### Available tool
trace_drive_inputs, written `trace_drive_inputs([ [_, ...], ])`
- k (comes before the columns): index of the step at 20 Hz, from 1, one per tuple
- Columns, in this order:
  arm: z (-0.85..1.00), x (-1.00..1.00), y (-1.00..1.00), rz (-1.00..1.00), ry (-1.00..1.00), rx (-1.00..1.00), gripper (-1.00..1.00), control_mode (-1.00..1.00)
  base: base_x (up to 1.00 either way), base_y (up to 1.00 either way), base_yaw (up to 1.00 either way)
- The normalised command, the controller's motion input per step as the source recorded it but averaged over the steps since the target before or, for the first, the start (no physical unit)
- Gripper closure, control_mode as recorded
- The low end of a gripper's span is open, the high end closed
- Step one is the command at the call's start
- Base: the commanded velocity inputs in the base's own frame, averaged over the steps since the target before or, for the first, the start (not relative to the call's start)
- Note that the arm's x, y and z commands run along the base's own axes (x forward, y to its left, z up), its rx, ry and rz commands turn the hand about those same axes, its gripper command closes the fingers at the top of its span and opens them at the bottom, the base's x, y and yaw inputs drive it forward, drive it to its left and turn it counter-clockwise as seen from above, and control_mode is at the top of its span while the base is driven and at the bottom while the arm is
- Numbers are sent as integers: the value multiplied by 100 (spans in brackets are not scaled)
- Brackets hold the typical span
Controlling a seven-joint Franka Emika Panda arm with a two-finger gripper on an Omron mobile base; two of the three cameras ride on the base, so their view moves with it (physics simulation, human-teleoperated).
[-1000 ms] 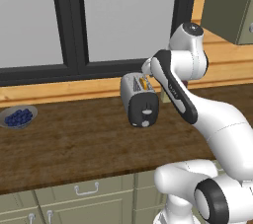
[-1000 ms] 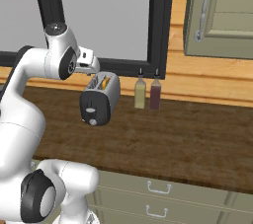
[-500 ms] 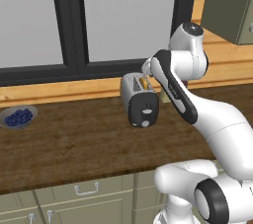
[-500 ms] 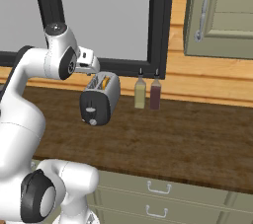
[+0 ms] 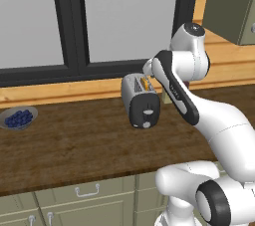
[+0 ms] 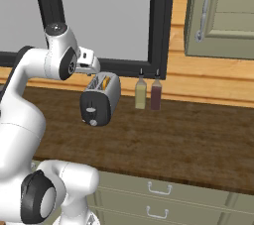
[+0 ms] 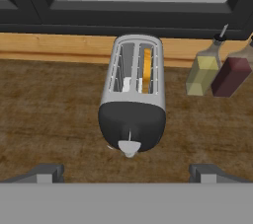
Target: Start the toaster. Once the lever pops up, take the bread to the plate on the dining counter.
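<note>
The silver-grey toaster [image 5: 140, 96] [image 6: 102, 97] [image 7: 133, 90] stands on the dark wood worktop [image 5: 74, 145] under the window, its black end face turned toward me. On that face sits the small pale lever [image 5: 146, 112], with the round knob below it. The bread [image 7: 147, 69] stands as a golden slice in the right slot, its top edge showing [image 5: 145, 83]. My gripper [image 7: 127, 172] hovers over the toaster's near end, open wide with nothing between its fingers, and touches nothing. The plate and the dining counter are out of view.
A grey bowl of blueberries [image 5: 18, 118] sits at the worktop's far left. Two bottles, one yellowish [image 6: 141, 93] [image 7: 202, 72] and one dark red [image 6: 156, 94] [image 7: 231, 74], stand against the wooden backsplash right of the toaster. A wall cabinet [image 6: 223, 13] hangs at the upper right.
</note>
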Motion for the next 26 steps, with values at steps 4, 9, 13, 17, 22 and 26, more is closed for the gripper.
trace_drive_inputs([
  [4, 0, 0, 0, 0, 0, 0, -100, -100, 0, 0, 0],
  [9, 0, 0, 0, 0, 0, 0, -100, -100, 0, 0, 0],
  [13, 0, 0, 0, 0, 0, 0, -100, -100, 0, 0, 0],
  [17, 0, 0, 0, 0, 0, 0, -100, -100, 0, 0, 0],
  [22, 0, 0, 0, 0, 0, 0, -100, -100, 0, 0, 0],
  [26, 0, 0, 0, 0, 0, 0, -100, -100, 0, 0, 0],
])
